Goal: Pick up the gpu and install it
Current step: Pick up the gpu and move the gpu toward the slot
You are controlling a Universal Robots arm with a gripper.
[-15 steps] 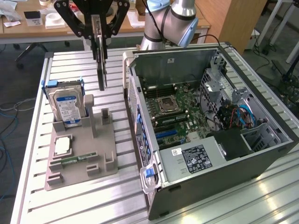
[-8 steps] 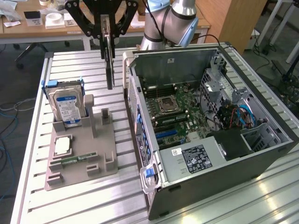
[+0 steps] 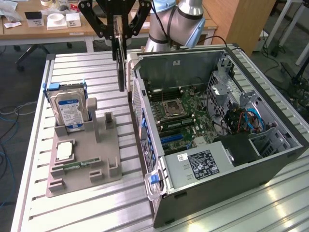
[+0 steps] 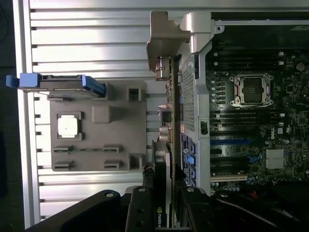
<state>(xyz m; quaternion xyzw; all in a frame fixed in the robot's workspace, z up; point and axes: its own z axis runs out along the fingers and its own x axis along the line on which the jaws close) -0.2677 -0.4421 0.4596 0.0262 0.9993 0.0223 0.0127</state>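
The gpu (image 3: 120,72) hangs on edge as a thin dark card with a silver end bracket, above the table between the grey holder tray (image 3: 82,169) and the open computer case (image 3: 159,193). My gripper (image 3: 120,41) is shut on its upper edge. In the wrist view the gpu (image 4: 161,193) runs away from my gripper (image 4: 164,210), just outside the case wall (image 4: 195,96). The black fingers (image 4: 140,212) press it from both sides. The motherboard (image 3: 186,113) lies exposed inside the case, with blue slots (image 3: 171,140) near its lower part.
On the grey tray stand a silver hard drive (image 3: 67,111) in a blue frame, a processor chip (image 3: 65,151) and a narrow green memory stick (image 3: 77,166). A drive cage and cables (image 3: 246,116) fill the case's far side. Desks stand behind the ribbed metal table (image 3: 96,212).
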